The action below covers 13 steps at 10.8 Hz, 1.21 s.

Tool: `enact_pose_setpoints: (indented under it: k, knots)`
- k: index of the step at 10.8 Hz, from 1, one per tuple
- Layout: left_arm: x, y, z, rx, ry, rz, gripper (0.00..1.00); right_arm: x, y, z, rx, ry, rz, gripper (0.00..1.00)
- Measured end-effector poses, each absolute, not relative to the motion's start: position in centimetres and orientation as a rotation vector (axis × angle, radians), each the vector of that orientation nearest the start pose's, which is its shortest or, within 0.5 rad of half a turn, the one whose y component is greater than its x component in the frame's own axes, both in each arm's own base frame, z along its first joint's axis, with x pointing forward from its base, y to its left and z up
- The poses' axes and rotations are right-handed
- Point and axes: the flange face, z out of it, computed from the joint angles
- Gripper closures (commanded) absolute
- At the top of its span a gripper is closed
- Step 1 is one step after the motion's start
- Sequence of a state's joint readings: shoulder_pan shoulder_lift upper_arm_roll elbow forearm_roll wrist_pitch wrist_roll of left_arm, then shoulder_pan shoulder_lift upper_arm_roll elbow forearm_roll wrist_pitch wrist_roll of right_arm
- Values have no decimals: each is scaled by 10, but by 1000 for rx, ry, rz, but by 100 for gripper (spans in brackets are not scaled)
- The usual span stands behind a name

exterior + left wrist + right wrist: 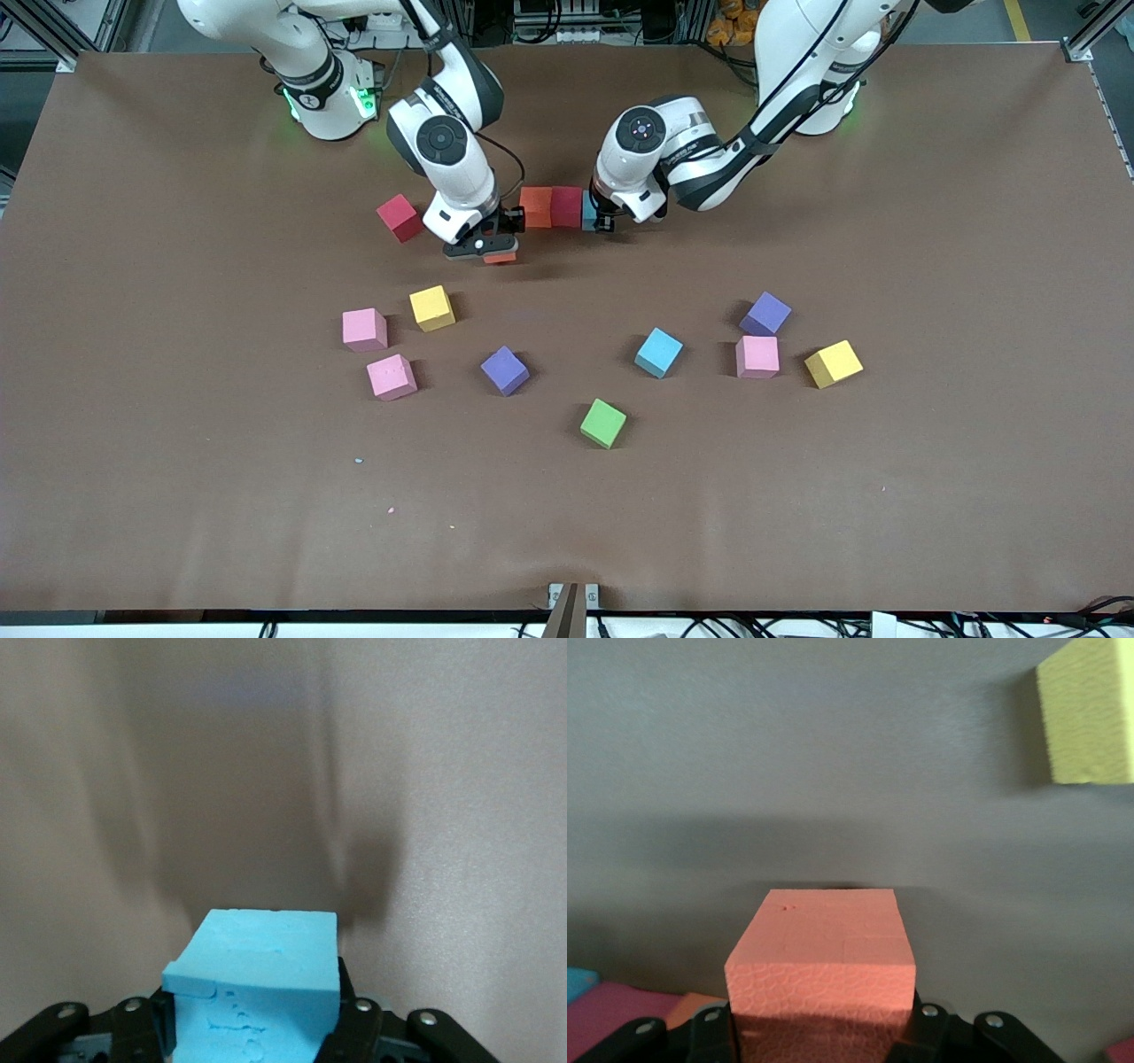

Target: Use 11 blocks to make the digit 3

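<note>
My worktop (177,496) is a matte brown sheet, with cable runs and aluminium framing past its edge by the robot bases.

The blocks are cubes, so none has a long axis. What does have a direction is the short row started near the bases: an orange block (535,206) and a dark red block (567,206) touch side by side, and the row runs from the right arm's end toward the left arm's end.

The left gripper (604,223) is at the row's end by the dark red block, its jaws closed on a light blue block (257,988) (foam, with a pitted, dented face in the left wrist view).

The right gripper (493,248) is beside the row's orange end. Its jaws clamp an orange foam block (822,970) with a fine pebbled skin. I cannot tell whether it rests on the worktop.

A loose red block (400,218) sits tilted near the right gripper, toward the right arm's end.

Nearer the front camera the rest lie scattered, most turned at odd angles:
- toward the right arm's end, a yellow block (432,308), two pink blocks (365,329) (392,377) and a purple block (505,370)
- toward the left arm's end, a second light blue block (659,353), another purple block (765,314), a pink block (757,357) and a second yellow block (834,364)

A green cube (603,423) lies nearest the front camera.
</note>
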<state>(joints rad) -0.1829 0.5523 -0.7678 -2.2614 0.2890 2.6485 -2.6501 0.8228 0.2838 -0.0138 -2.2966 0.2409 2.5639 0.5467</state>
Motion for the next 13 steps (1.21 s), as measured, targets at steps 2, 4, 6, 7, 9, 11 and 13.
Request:
enact_pose_setpoints:
  k: [2, 4, 6, 7, 9, 11, 13]
  knots:
    - [292, -450, 185, -2245, -2125, 367, 0, 369, 397, 218, -3042, -37, 147, 82]
    - [290, -451, 181, -2241, -2119, 375, 0, 370, 409, 212, -3043, -6, 149, 82]
    - [291, -452, 182, -2244, -2120, 379, 0, 371, 418, 209, -3047, 11, 164, 82]
    - [290, -454, 184, -2252, -2118, 382, 0, 371, 424, 210, -3053, 5, 186, 82]
    - [288, -458, 194, -2285, -2112, 373, 0, 370, 431, 211, -3058, -8, 206, 82]
    - [292, -457, 210, -2330, -2109, 350, 0, 368, 435, 211, -3058, -22, 207, 82]
    - [311, -445, 225, -2367, -2102, 291, 0, 362, 439, 210, -3060, -40, 211, 82]
